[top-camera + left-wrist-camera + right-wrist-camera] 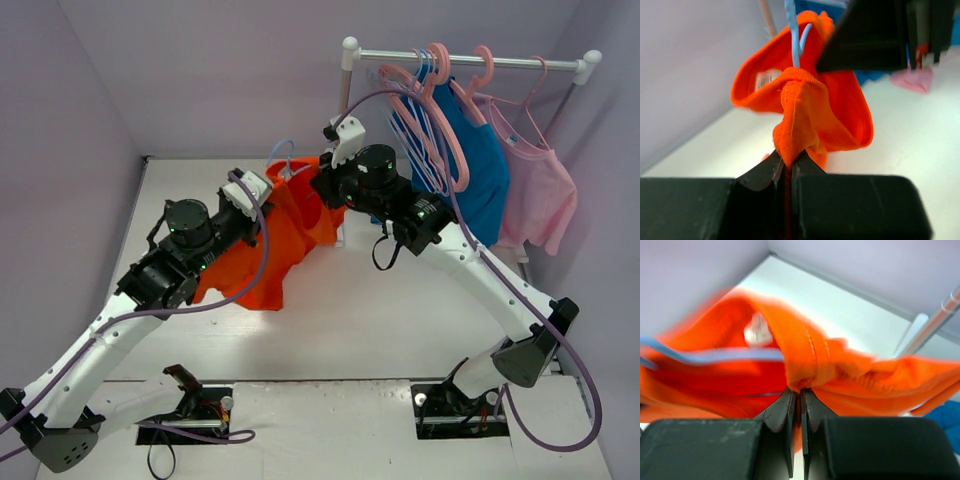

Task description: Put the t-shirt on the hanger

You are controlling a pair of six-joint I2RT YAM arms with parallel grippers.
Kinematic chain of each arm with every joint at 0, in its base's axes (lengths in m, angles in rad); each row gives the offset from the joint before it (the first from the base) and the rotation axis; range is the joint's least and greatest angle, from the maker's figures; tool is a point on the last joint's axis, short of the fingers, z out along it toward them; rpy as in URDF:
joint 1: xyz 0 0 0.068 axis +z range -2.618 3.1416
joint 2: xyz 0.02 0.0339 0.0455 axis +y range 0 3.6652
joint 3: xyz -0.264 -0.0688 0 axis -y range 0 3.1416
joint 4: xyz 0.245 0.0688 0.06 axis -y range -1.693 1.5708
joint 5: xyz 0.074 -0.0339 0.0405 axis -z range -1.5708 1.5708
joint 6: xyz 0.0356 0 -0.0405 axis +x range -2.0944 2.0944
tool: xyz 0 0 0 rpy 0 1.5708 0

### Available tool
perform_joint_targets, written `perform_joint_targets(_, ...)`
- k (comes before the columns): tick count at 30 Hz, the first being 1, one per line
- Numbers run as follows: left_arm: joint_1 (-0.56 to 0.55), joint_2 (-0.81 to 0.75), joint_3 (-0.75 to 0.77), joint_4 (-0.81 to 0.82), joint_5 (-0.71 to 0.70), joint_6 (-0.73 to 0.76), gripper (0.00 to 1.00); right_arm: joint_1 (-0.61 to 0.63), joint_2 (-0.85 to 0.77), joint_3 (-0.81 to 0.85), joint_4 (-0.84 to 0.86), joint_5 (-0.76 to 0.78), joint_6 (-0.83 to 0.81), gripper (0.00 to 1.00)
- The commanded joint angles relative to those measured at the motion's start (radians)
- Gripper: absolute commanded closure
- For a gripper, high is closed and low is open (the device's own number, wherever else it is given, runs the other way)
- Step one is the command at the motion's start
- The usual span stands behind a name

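The bright orange-red t-shirt (288,235) hangs bunched in the air between my two arms, above the table. My left gripper (788,162) is shut on a fold of its neckband, and in the top view this gripper (266,192) sits at the shirt's left edge. My right gripper (800,390) is shut on the seamed collar edge, at the shirt's right side (322,186). The thin light-blue hanger (792,40) runs down into the neck opening. Its bar (730,356) lies inside the cloth near the white label (756,331), and its hook (283,150) pokes up above the shirt.
A white clothes rail (470,62) stands at the back right with thick pink hangers (440,110), a blue shirt (480,170) and a pale pink top (540,195). Purple walls close the back and both sides. The white table (380,320) lies below.
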Motion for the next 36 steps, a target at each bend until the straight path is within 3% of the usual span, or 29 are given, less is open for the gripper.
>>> perform_joint_targets(1,-0.002,-0.039,-0.066,0.173,0.131,-0.055,1.0,0.008,-0.086,-0.017,0.063,0.031,-0.026,1.0)
perform_joint_targets(10,0.019,-0.059,-0.121,0.265,0.087,-0.066,1.0,0.02,-0.139,-0.089,0.063,-0.029,-0.048,1.0)
perform_joint_targets(16,0.049,-0.043,-0.122,0.315,0.208,-0.094,1.0,0.036,-0.158,-0.16,0.063,-0.063,-0.051,0.98)
perform_joint_targets(21,0.055,-0.048,-0.187,0.383,0.363,-0.09,1.0,0.036,-0.177,-0.186,0.062,-0.08,-0.076,0.88)
perform_joint_targets(26,0.078,-0.057,-0.238,0.424,0.418,-0.11,1.0,0.036,-0.198,-0.211,0.061,-0.055,-0.1,0.79)
perform_joint_targets(36,0.276,-0.093,-0.27,0.422,0.594,-0.171,1.0,0.033,-0.254,-0.246,0.051,-0.066,-0.165,0.59)
